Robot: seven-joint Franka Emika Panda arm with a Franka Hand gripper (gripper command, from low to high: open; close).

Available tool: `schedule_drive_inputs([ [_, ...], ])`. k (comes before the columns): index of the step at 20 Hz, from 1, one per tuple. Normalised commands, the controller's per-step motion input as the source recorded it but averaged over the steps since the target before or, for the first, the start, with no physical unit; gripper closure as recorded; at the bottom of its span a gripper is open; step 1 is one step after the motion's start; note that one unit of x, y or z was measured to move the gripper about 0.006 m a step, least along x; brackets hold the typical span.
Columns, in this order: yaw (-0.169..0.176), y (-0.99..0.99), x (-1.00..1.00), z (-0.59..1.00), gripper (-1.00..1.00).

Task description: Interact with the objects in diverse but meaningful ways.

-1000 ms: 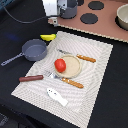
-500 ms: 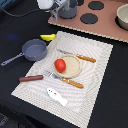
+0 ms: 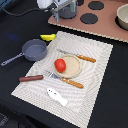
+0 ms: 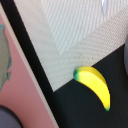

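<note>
Beside the striped placemat (image 3: 95,60) lay the yellow banana (image 4: 95,85); above hung the gripper (image 3: 54,6), its jaws open.

A yellow banana (image 3: 48,37) lies upper left beside the grey frying pan (image 3: 34,50), the red tomato (image 3: 60,64) mid-frame (on a tan plate (image 3: 73,63)).

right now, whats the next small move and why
Probably lower straight toward the banana. The wrist view shows it right below, lying just off the mat's corner on the dark table, with nothing touching it. The gripper's fingers are already open, ready for descending.
</note>
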Motion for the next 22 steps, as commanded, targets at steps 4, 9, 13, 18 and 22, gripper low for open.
schedule_drive_inputs([
  [4,-0.073,-0.4,0.69,0.11,-1.0],
  [9,-0.057,-0.48,0.56,0.0,-1.0],
  [13,-0.053,-0.51,0.52,0.0,-1.0],
  [18,-0.033,-0.48,0.48,-0.02,-1.0],
  [22,-0.015,-0.46,0.42,-0.04,-1.0],
])
